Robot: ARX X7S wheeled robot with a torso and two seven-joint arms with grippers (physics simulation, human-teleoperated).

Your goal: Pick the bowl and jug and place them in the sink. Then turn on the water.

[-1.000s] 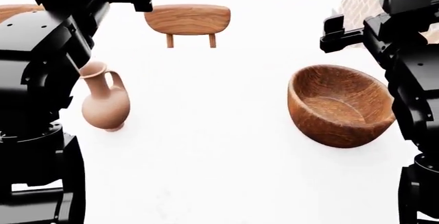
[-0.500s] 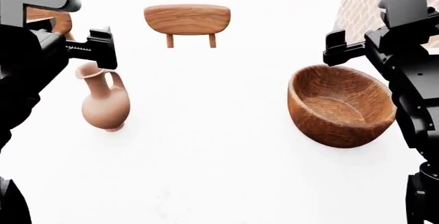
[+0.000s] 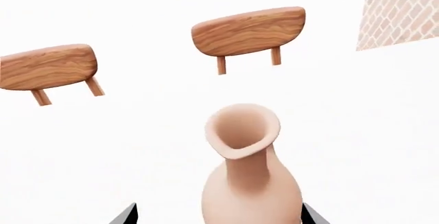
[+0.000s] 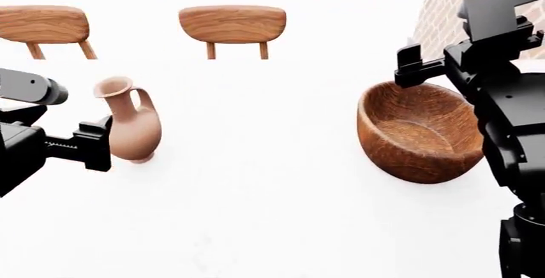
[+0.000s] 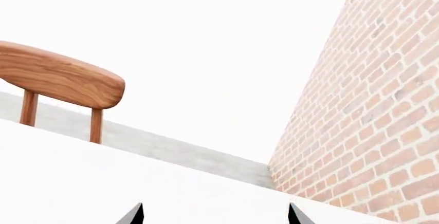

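Upright jug (image 4: 130,125), wood bowl (image 4: 422,131) apart

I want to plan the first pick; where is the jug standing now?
In the head view the jug stands upright on the left of the white table, beside the left gripper and across from the bowl.

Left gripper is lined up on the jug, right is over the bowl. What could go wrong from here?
1. The jug is tall on a small foot; the left gripper, open just short of its belly, could nudge it over while closing.
2. The bowl sits upright on its base; a push from the right gripper may rock or shift it.
3. No sink is in view, so the carry path is unverified.
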